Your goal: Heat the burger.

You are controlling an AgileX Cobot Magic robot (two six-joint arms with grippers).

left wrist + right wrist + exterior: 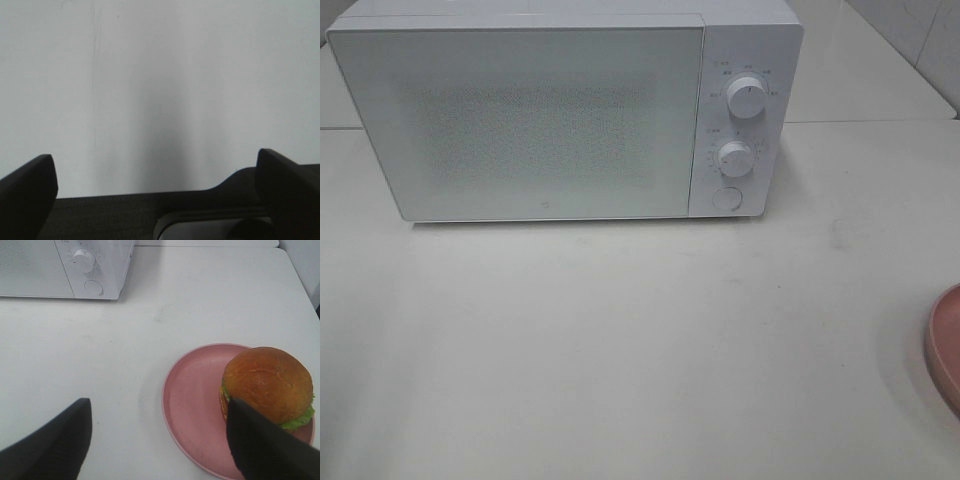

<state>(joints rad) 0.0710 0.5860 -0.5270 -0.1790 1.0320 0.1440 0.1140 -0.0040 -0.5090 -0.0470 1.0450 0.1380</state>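
The burger point(265, 384), with a glossy brown bun and green lettuce, sits on a round pink plate point(195, 405) in the right wrist view. My right gripper point(160, 440) is open and empty above the table, one finger point(265, 445) overlapping the burger's near side in that view. In the high view only the plate's rim point(945, 345) shows at the right edge; the burger is out of view there. The white microwave point(560, 110) stands at the back with its door shut. My left gripper point(155, 175) is open and empty over bare table.
The microwave has two round knobs point(747, 97) point(734, 157) and a round button point(726, 197) on its right panel. The white table point(620, 350) spreads in front of it. A tiled wall shows at the far right point(920, 30).
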